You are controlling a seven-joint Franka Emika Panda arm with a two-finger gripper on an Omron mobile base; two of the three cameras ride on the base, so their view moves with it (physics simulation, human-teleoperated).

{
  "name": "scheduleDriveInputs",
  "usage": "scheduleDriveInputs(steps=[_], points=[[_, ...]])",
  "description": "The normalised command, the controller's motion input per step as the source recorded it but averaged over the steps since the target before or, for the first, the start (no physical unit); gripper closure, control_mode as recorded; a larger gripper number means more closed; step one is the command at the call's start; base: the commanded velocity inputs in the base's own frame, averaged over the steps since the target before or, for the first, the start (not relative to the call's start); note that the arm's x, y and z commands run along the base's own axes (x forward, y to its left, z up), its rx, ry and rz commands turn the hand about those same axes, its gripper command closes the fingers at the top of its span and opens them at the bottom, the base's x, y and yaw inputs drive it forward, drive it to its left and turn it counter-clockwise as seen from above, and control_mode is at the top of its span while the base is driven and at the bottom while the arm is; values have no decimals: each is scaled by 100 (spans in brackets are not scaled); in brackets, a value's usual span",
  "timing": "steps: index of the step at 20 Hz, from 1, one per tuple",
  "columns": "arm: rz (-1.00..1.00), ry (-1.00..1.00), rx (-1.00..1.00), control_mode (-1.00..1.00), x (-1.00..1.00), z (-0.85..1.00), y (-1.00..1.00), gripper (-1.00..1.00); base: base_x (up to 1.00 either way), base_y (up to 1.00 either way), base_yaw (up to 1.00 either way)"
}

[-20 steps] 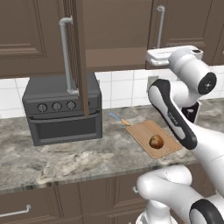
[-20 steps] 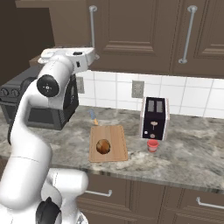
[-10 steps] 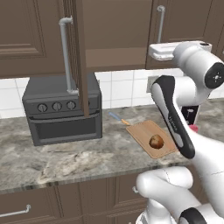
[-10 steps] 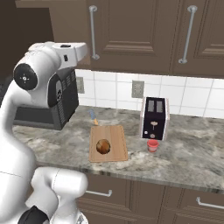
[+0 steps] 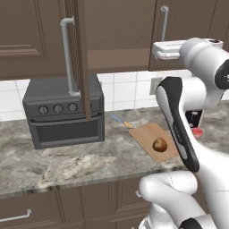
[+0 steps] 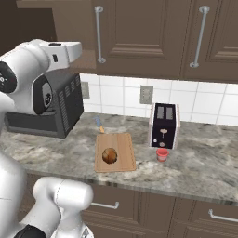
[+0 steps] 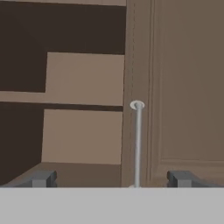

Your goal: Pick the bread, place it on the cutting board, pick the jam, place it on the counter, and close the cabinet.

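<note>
The bread (image 6: 109, 155), a glossy brown bun, lies on the tan cutting board (image 6: 122, 139) and shows from the left too as bread (image 5: 159, 144) on the cutting board (image 5: 145, 134). The small red jam (image 6: 162, 154) stands on the marbled counter (image 6: 195, 167) in front of a toaster; the arm partly hides the jam (image 5: 197, 132). The cabinet's left door (image 5: 81, 58) stands open, edge-on. My gripper (image 7: 111, 179) is open and empty, up at cabinet height, facing the inner shelf (image 7: 83, 105) and the shut right door's handle (image 7: 137, 144).
A dark toaster oven (image 5: 65, 112) sits on the counter under the open door. The black toaster (image 6: 163, 125) stands right of the board. A small knife (image 6: 99, 124) lies behind the board. Dark drawers (image 6: 153, 211) run below the counter edge.
The arm has swung and the hand has drawn back a little from the cabinet. Bread, jam and the open door have stayed where they were.
</note>
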Motion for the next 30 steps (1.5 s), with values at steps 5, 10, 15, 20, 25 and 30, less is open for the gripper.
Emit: scheduleDriveInputs(steps=[5, 10, 15, 20, 25, 30], points=[[0, 0, 0, -100, -41, 2, 12, -100, 0, 0, 0], [0, 0, 0, -100, -47, 0, 12, -100, 0, 0, 0], [0, 0, -1, -100, -41, 0, 25, -100, 0, 0, 0], [0, 0, 0, -100, -44, 0, 25, -100, 0, 0, 0], [0, 0, -1, -100, -49, 0, 28, -100, 0, 0, 0], [0, 0, 0, -100, -41, 0, 32, -100, 0, 0, 0]])
